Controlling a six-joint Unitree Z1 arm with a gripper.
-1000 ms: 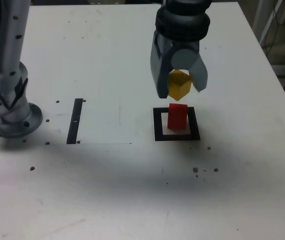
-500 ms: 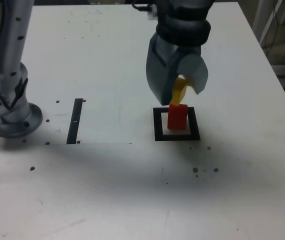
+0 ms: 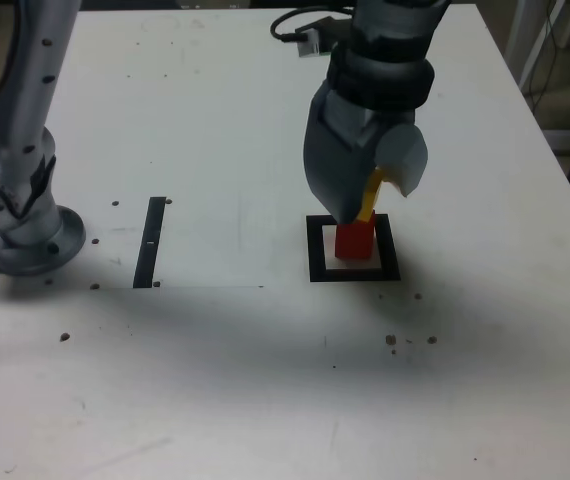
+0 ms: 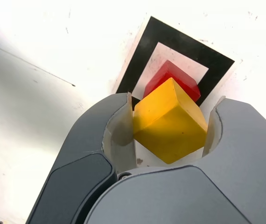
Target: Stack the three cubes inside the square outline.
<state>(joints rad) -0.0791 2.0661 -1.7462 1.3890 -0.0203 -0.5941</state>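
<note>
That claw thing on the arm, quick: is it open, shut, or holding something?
Gripper: its jaws are closed on the yellow cube, held just above the red cube inside the square outline.

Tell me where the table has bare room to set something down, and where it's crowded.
Bare: the table behind the black strip, and its near edge. Crowded: the square outline, filled by the red cube, with the gripper holding the yellow cube above.

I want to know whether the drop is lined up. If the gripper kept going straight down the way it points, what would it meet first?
Probably the red cube inside the square outline: the yellow cube held in the gripper sits right over it, though slightly offset in the wrist view.
</note>
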